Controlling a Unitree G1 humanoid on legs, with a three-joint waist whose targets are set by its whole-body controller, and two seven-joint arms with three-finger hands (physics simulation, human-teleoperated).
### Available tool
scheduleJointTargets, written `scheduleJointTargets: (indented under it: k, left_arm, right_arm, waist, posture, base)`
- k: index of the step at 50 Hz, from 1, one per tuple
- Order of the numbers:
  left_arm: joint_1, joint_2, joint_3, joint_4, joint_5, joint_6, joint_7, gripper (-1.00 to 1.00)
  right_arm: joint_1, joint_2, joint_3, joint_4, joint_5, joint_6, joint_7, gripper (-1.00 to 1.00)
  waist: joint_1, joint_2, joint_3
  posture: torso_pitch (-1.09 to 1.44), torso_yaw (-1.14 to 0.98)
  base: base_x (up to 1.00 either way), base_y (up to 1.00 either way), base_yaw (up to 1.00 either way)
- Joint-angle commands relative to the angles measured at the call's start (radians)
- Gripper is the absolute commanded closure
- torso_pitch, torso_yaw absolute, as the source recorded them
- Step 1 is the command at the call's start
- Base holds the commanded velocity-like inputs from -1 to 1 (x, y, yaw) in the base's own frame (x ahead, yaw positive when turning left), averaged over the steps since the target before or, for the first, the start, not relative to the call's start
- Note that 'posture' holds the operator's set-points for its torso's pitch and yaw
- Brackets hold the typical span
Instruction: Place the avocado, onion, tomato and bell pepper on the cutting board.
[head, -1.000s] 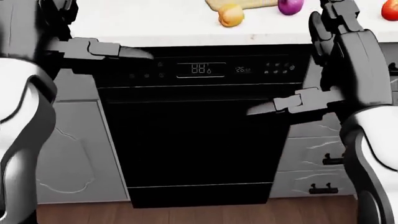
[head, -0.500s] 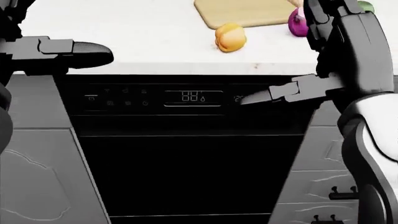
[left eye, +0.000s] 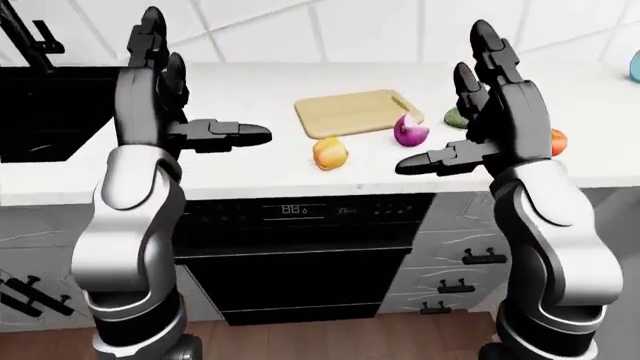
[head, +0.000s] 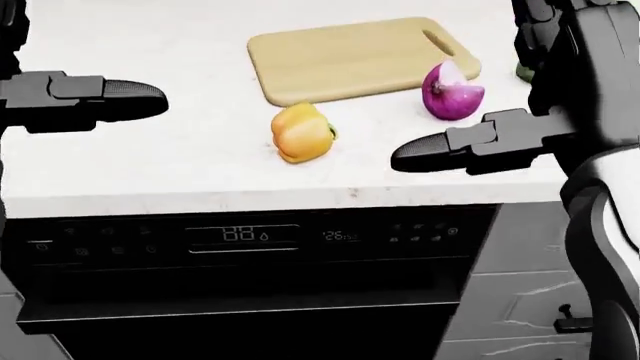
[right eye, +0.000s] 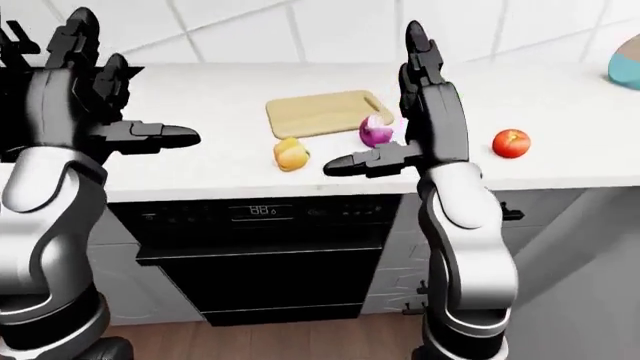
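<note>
On counter, upper center of head view: cutting board (head: 350, 58) bare. Bell pepper (head: 301, 133) just below its lower left corner, onion (head: 452, 92) at its lower right edge. Tomato (right eye: 511, 142) well right, avocado (left eye: 455, 118) partly hidden behind arm. Your left hand (left eye: 165, 97) and right hand (left eye: 478, 105) both raised, fingers spread, holding nothing. Dishwasher (left eye: 300, 255) below.

Home kitchen: white counter (left eye: 250, 161); dishwasher (left eye: 300, 255); tiled wall (left eye: 330, 30)

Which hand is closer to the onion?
Right. The right hand hangs just below the onion in the head view; the left hand is far off at the left edge.
</note>
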Motion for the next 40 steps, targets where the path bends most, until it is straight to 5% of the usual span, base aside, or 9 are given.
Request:
scheduleJointTargets:
  k: [1,5,7,8,18,21,31,34,40]
  left_arm:
    - [-0.031,0.006,0.001,-0.025,0.0,-0.039,0.001,-1.0]
    - [-0.038,0.01,0.0,-0.014,0.005,-0.046,0.001,-1.0]
    - [-0.038,0.009,0.0,-0.02,0.003,-0.041,0.002,-1.0]
    - [-0.036,0.009,0.001,-0.022,0.002,-0.041,0.0,-1.0]
    - [-0.028,0.01,0.002,-0.023,0.006,-0.047,0.002,-1.0]
    - [-0.029,0.012,0.004,-0.024,0.006,-0.045,0.0,-1.0]
    - [-0.013,0.021,0.02,-0.043,-0.001,-0.038,-0.002,-1.0]
    - [-0.008,0.025,0.021,-0.039,-0.002,-0.043,0.0,-1.0]
    - [-0.004,0.027,0.021,-0.046,-0.003,-0.039,0.002,-1.0]
  right_arm:
    - [-0.02,-0.008,-0.009,-0.018,-0.009,-0.028,-0.006,-1.0]
    - [-0.023,-0.004,-0.007,-0.011,-0.015,-0.036,-0.01,-1.0]
    - [-0.026,-0.003,-0.006,-0.013,-0.014,-0.031,-0.01,-1.0]
    - [-0.026,-0.006,-0.003,-0.023,-0.016,-0.021,-0.006,-1.0]
    - [-0.016,0.008,-0.006,-0.02,-0.005,-0.034,-0.011,-1.0]
    - [-0.014,0.0,0.002,-0.022,-0.015,-0.032,-0.006,-1.0]
    - [-0.023,0.011,0.004,-0.026,-0.041,-0.013,0.018,-1.0]
    - [-0.024,0.01,0.005,-0.022,-0.041,-0.015,0.016,-1.0]
    - [-0.016,0.01,-0.001,-0.025,-0.036,-0.02,0.012,-1.0]
  waist:
    - [-0.004,0.015,-0.017]
    - [-0.004,-0.075,-0.016]
    - [-0.013,-0.17,-0.036]
    - [-0.01,-0.114,-0.029]
    - [-0.011,-0.072,-0.003]
    - [-0.03,0.025,0.012]
    - [-0.03,-0.031,-0.036]
    - [-0.014,-0.02,0.007]
    - [-0.001,-0.05,0.009]
  posture:
    - [0.0,0.0]
    - [0.0,0.0]
    - [0.0,0.0]
    - [0.0,0.0]
    - [0.0,0.0]
    - [0.0,0.0]
    - [0.0,0.0]
    - [0.0,0.0]
    - [0.0,0.0]
  base:
    - [0.0,-0.51,0.0]
    - [0.0,-0.25,0.0]
    - [0.0,-0.18,0.0]
    - [0.0,-0.18,0.0]
    - [0.0,-0.12,0.0]
    - [0.0,-0.32,0.0]
    - [0.01,0.0,0.0]
    - [0.26,-0.08,0.0]
    - [0.26,-0.06,0.0]
